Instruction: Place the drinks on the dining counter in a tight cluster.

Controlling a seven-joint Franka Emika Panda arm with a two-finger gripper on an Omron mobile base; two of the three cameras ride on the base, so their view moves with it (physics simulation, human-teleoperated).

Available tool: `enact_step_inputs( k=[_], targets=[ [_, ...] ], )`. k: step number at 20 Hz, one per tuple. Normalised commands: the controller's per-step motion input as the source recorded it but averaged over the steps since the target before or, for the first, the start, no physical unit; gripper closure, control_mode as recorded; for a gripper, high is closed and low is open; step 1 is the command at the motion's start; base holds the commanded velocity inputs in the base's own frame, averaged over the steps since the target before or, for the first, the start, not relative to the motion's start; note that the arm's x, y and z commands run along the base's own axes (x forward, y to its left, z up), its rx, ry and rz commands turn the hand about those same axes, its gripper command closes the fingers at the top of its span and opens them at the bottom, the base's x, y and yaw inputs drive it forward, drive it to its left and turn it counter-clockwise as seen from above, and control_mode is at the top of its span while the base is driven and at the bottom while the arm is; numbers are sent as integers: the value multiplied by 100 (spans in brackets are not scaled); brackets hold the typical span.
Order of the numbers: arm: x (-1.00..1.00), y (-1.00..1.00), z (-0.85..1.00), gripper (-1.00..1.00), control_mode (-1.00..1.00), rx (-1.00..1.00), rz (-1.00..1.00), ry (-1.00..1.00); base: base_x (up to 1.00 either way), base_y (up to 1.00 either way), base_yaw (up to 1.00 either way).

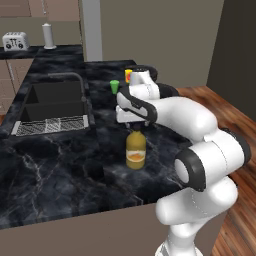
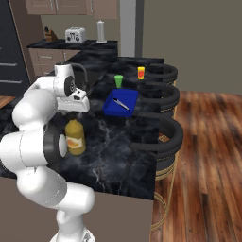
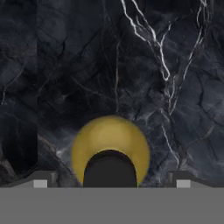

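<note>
the hand (image 3: 109,181) is hanging spread above the juice jug (image 1: 135,150) on the tabletop (image 1: 60,165); a blue tray (image 2: 120,101) and 2 cups (image 2: 118,80) are sitting beyond.

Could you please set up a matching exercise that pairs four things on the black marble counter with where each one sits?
Things:
1. squat yellow-orange juice jug with dark cap
2. small green cup
3. blue rectangular tray
4. white toaster

Places:
A. on the far back counter by the wall
B. directly beneath the open gripper
C. beside the small yellow cup, beyond the tray
D. near the curved dark stool backs, holding a slim utensil

Pairs: 1-B, 2-C, 3-D, 4-A
</note>
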Motion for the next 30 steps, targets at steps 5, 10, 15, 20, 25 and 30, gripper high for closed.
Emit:
enact_step_inputs(
  k=[5,10,15,20,25,30],
  targets=[
    [-64,-19,72,-100,-100,1,-1,-1,0,0,0],
    [-100,-23,29,-100,-100,8,-6,-14,0,0,0],
    [-100,-17,25,-100,-100,4,-2,-26,0,0,0],
    [-100,-6,30,-100,-100,1,0,-19,0,0,0],
    [-100,0,30,-100,-100,0,1,-13,0,0,0],
    [-93,0,15,-100,-100,0,4,-2,0,0,0]
  ],
)
